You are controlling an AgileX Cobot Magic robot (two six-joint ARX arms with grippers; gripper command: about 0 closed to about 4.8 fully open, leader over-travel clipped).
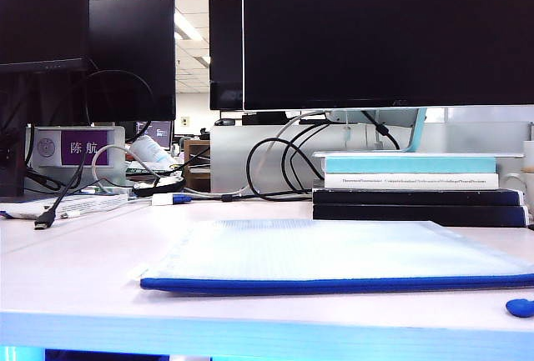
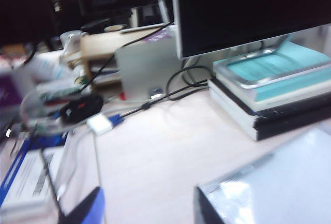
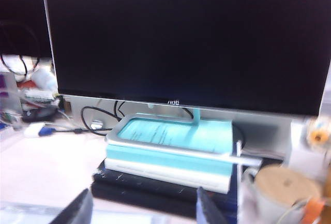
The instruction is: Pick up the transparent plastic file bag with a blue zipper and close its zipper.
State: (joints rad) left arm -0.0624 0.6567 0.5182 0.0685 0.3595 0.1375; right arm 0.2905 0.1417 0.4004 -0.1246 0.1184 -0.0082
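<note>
My left claw (image 2: 147, 208) and right claw (image 3: 139, 208) both hang released, fingers apart and empty. The flat translucent mesh-patterned plastic file bag (image 1: 334, 248) lies on the pale table (image 1: 75, 269) beneath them, its bright blue zipper (image 1: 334, 284) along the near edge.

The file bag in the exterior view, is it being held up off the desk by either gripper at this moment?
No, the file bag lies flat on the desk with its blue zipper edge nearest the camera, and no gripper appears there.
</note>
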